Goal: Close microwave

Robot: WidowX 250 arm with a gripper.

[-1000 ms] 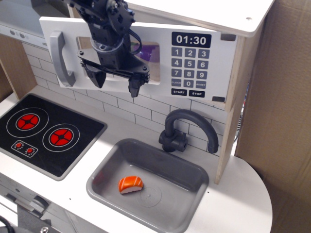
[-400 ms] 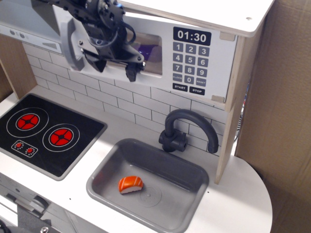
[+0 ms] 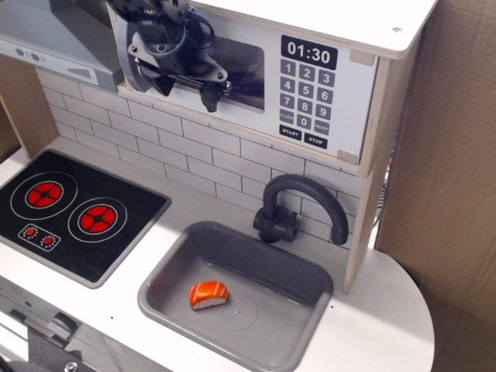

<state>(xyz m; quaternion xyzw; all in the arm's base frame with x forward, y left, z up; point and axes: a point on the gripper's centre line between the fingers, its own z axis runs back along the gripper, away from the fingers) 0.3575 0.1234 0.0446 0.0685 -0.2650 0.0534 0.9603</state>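
On the left, under the grey range hood [image 3: 58, 39], the black cooktop [image 3: 74, 209] lies well apart from the work. Above the tiled wall, the gripper [image 3: 180, 87] presses against the white door of the microwave [image 3: 256, 70]; its fingers [image 3: 211, 94] stand apart and hold nothing. The door looks almost flush with the wooden frame, so the closing push seems nearly finished. Next move probably needs only a short push, then a straight retreat toward the camera. Below, the faucet [image 3: 298, 205] and the sink [image 3: 170, 271] with toy sushi [image 3: 208, 294] leave enough open room.
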